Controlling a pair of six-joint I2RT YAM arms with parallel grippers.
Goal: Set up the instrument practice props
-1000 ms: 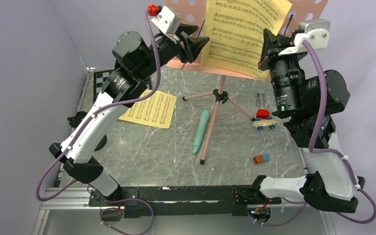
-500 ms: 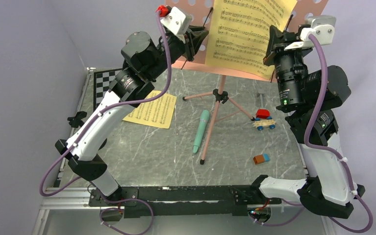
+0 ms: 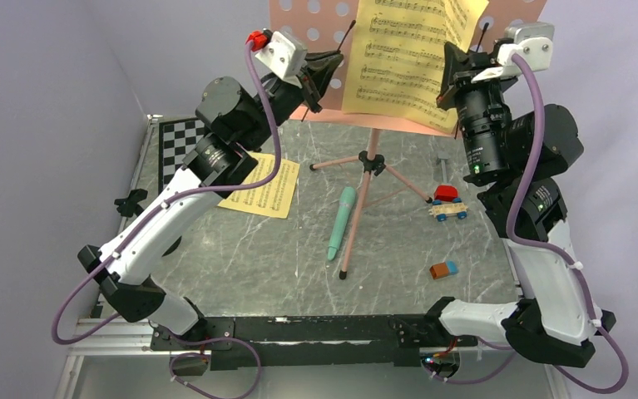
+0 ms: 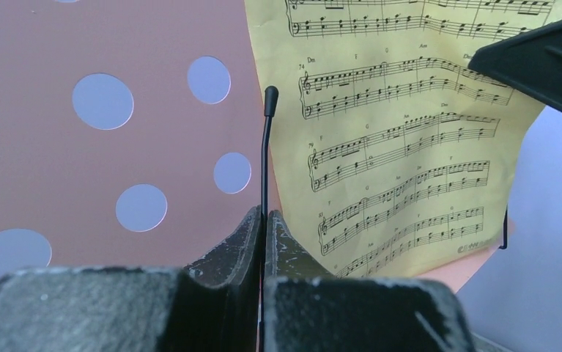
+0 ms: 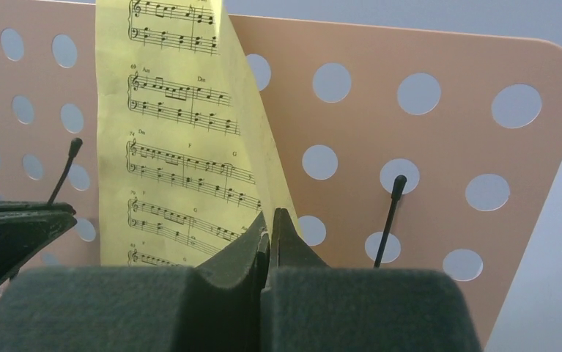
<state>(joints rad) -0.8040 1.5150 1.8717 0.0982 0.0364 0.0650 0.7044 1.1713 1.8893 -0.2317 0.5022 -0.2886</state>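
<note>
L gripper [image 4: 264, 220] clenched on thin black wire page-holder [image 4: 266, 147] of the pink perforated music stand on thin tripod legs [image 5: 446, 143], upright at the far side. R gripper [image 5: 269, 218] pinched shut on rt edge of yellow printed sheet-music page [image 3: 403, 58] leaning on the stand's panel (second yellow page [image 3: 261, 187] & mint-green microphone-like tube [image 3: 341, 222] lie flat on grey marbled tabletop [image 3: 240, 258])

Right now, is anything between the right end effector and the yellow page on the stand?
Nothing visible. The right end effector is closed on the edge of the yellow page, in front of the pink stand.
</note>
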